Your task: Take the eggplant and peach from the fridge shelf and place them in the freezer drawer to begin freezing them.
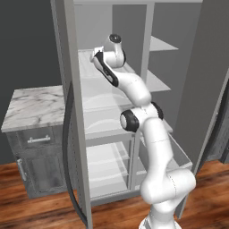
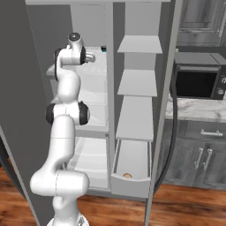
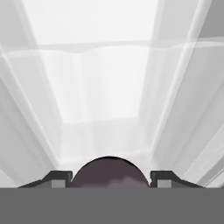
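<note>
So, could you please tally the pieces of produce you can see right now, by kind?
Eggplant, between the gripper fingers: 1
Peach, in the freezer drawer: 1
Total: 2

Matt dull-purple eggplant (image 3: 109, 173), glossy smooth white shelves (image 3: 100, 96), veined marble counter (image 1: 33, 105), wood-plank floor (image 1: 36, 210)
</note>
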